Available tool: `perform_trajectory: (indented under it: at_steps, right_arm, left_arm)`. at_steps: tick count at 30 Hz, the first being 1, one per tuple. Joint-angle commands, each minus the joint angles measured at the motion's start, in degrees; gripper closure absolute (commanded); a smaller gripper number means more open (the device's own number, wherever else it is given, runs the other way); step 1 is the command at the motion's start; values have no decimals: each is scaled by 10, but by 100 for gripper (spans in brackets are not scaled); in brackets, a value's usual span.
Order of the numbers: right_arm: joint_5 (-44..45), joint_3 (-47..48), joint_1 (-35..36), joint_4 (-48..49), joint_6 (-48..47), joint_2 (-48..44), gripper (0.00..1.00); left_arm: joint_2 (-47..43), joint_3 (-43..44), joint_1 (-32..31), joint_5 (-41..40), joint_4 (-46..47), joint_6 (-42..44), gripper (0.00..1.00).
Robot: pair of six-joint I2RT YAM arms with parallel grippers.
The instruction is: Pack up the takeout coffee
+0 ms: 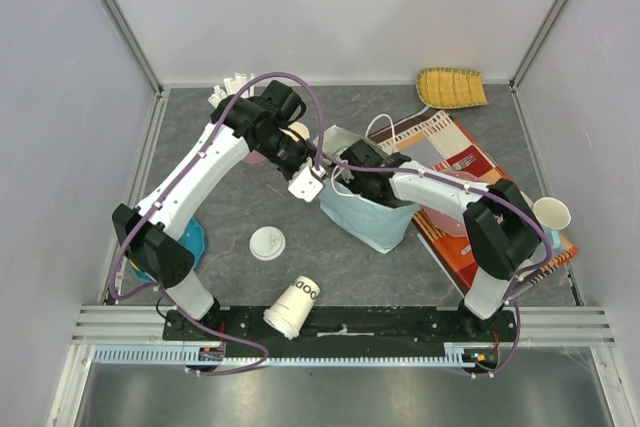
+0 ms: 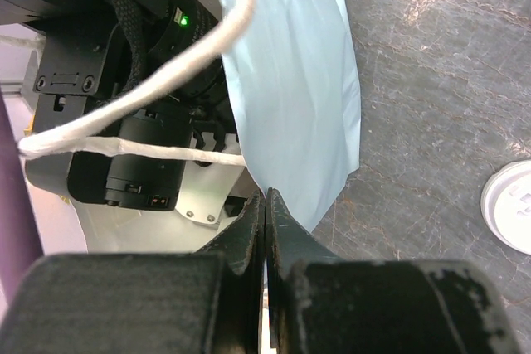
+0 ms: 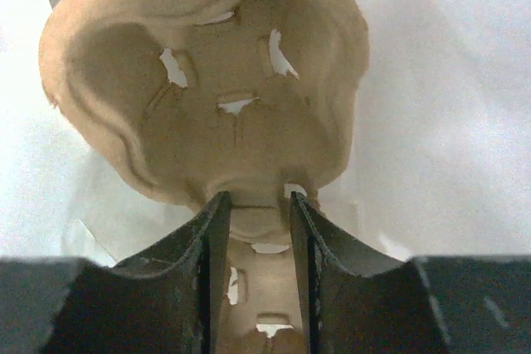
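A pale blue paper bag (image 1: 378, 222) stands at the table's middle. My left gripper (image 1: 308, 185) is shut on the bag's rim; in the left wrist view the paper (image 2: 299, 80) runs down into the pressed-together fingers (image 2: 249, 230). My right gripper (image 1: 343, 165) reaches into the bag's mouth. In the right wrist view it (image 3: 255, 201) is partly open around the centre ridge of a brown pulp cup carrier (image 3: 224, 64) against the bag's white inside (image 3: 431, 80). The takeout coffee (image 1: 297, 131) shows only as a round pale top behind my left wrist.
A loose white lid (image 1: 267, 243) lies left of the bag. A stack of paper cups (image 1: 292, 305) lies tipped near the front rail. A lidless cup (image 1: 551, 213) stands on a red striped placemat at the right. A woven tray (image 1: 451, 87) sits at the back.
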Motion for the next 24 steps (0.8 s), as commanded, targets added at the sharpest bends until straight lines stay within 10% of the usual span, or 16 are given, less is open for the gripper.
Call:
perform_trajectory:
  at_steps: [1,12,23,24]
  right_arm:
    - [0,50,4,-48,-4,-19,56]
    - [-35,155,7,-74,-10,-96,27]
    - [-18,252,7,-90,0,-148,20]
    - [-12,257,7,-90,-1,-153,18]
  left_arm:
    - [-8,5,-2,-7,-114,23,98]
    - [-10,3,-2,-7,-115,26,98]
    - [-9,9,-3,-14,-114,21,97]
    - [-9,14,-3,-12,-113,18,86]
